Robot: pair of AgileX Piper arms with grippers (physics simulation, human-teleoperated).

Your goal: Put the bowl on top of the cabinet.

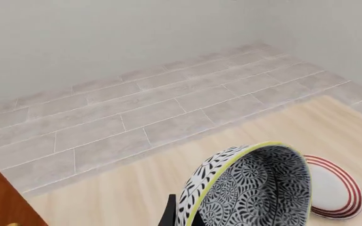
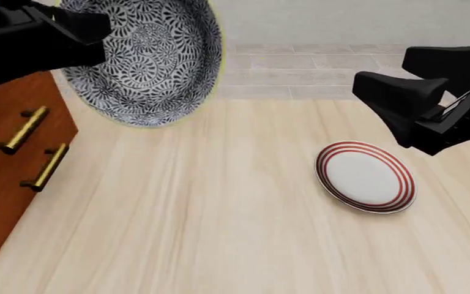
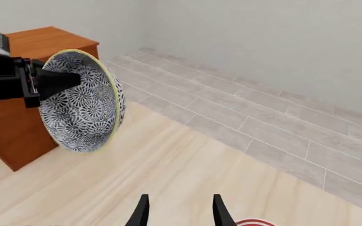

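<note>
The bowl [image 2: 149, 67] has a dense dark-and-white floral pattern and a pale rim. It hangs tilted on its side, high above the table's far left, with my left gripper [image 2: 84, 37] shut on its rim. In the left wrist view the bowl [image 1: 250, 188] fills the near foreground beside one dark finger [image 1: 168, 213]. The reddish-brown cabinet [image 2: 10, 153] with brass handles stands at the left, just beside and below the bowl. The right wrist view shows the bowl [image 3: 83, 101] in front of the cabinet [image 3: 14, 127]. My right gripper [image 3: 179, 214] is open and holds nothing.
A flat white plate with red rings [image 2: 366, 177] lies on the wooden table [image 2: 194, 220] at the right, under the right arm [image 2: 418, 107]. Grey tiled floor [image 2: 317, 67] and a pale wall lie beyond the table's far edge.
</note>
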